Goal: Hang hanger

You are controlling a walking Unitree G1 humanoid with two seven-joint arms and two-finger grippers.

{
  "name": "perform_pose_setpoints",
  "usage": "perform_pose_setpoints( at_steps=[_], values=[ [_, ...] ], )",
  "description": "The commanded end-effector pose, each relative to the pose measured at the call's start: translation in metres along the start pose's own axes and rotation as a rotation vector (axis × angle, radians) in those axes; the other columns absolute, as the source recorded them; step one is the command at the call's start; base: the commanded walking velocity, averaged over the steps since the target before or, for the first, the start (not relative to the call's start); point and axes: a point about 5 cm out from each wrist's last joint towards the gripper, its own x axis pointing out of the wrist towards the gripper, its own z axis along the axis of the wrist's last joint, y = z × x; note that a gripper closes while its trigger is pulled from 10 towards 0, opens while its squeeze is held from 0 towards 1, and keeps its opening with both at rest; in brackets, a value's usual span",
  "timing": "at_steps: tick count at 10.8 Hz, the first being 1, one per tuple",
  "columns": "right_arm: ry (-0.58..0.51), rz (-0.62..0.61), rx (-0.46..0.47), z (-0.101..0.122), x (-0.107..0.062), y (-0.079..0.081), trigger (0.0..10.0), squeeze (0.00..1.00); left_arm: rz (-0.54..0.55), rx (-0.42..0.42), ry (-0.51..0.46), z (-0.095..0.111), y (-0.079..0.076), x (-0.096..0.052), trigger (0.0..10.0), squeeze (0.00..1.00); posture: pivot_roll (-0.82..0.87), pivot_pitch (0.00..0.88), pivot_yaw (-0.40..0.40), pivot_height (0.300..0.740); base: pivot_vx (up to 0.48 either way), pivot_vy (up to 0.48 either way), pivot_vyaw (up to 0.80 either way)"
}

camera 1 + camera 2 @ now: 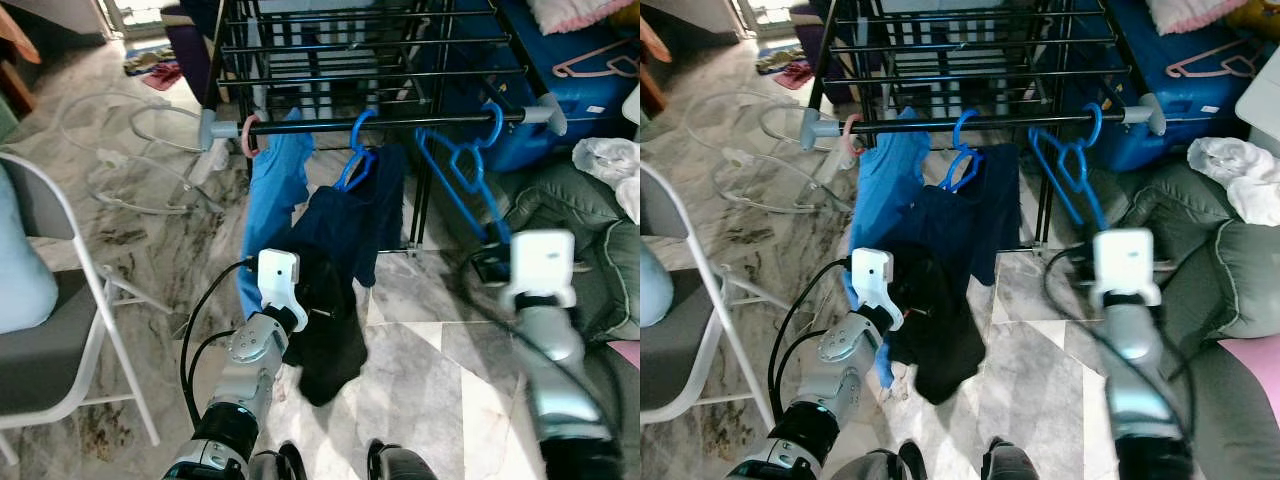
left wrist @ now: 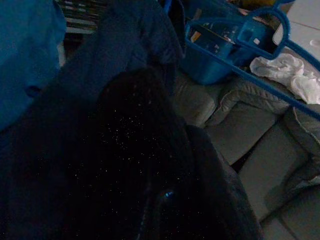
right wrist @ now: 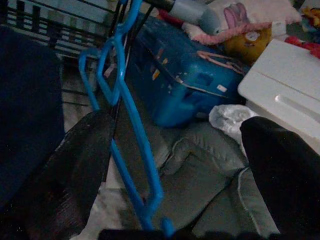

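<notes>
My right claw (image 3: 165,225) has its fingers spread, with the blue hanger (image 1: 462,172) running down between them; whether they pinch its lower end I cannot tell. Its hook is already over the rack's near rail (image 1: 400,122), right of the dark garment (image 1: 355,215). Its long axis slants from the hook, up and far, down toward me. If I pull sideways, the hook could slide off the rail. My left claw (image 1: 322,300) is buried in dark cloth; its state I cannot tell.
</notes>
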Motion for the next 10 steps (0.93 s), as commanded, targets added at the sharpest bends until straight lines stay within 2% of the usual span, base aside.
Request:
perform_pose_setpoints(
  at_steps=[1, 4, 9, 10],
  values=[
    [0.021, 0.019, 0.015, -0.002, 0.006, -0.005, 10.0, 0.00, -0.021, 0.019, -0.029, 0.006, -0.002, 0.000, 10.0, 0.00, -0.25, 0.161, 0.068, 0.740, 0.000, 0.000, 0.00],
    [0.050, 0.111, -0.001, -0.001, 0.021, -0.008, 10.0, 0.00, -0.034, 0.022, -0.023, 0.005, -0.001, -0.004, 10.0, 0.00, -0.24, 0.186, 0.078, 0.740, 0.000, 0.000, 0.00],
    [0.098, 0.234, -0.046, -0.002, 0.041, -0.029, 10.0, 0.00, -0.044, 0.023, 0.001, 0.001, -0.002, -0.013, 10.0, 0.00, -0.23, 0.244, 0.083, 0.740, 0.000, 0.000, 0.00],
    [0.119, 0.275, -0.030, -0.004, 0.047, -0.033, 10.0, 0.00, -0.044, 0.025, 0.007, 0.001, -0.001, -0.014, 10.0, 0.00, -0.22, 0.255, 0.087, 0.740, 0.000, 0.000, 0.00]
  ],
)
